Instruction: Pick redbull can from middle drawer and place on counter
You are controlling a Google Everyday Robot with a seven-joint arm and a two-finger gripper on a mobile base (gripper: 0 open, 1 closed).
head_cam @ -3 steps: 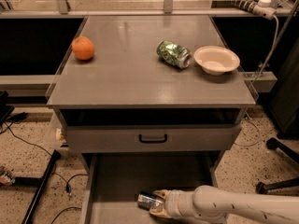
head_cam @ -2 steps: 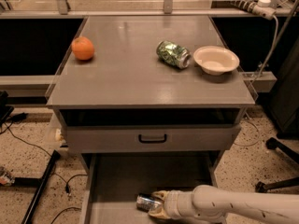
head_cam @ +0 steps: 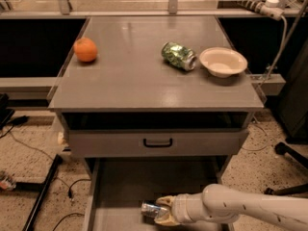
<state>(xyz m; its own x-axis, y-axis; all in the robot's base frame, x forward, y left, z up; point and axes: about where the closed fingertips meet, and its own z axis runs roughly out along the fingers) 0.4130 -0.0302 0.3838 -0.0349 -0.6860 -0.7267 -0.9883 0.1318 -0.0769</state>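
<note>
One hand (head_cam: 162, 211) around redbull can (head_cam: 149, 209), clear of middle drawer (head_cam: 122, 186) walls.

The 1 white arm (head_cam: 250, 208) reaches in from the lower right, lying almost level, wrist pointing left. The gripper (head_cam: 162, 211) sits low inside the middle drawer (head_cam: 120, 186), its 2 tan fingers (head_cam: 166, 199) clamped on either side of the redbull can (head_cam: 151, 209).

You have two cans: one redbull can (head_cam: 150, 209) clasped between the fingers (head_cam: 166, 200) of your single gripper (head_cam: 161, 211), down in the one open middle drawer (head_cam: 144, 182), and one green can (head_cam: 178, 56) well beyond them, up on the counter (head_cam: 134, 81), with one orange (head_cam: 85, 49) and one bowl (head_cam: 223, 61).
</note>
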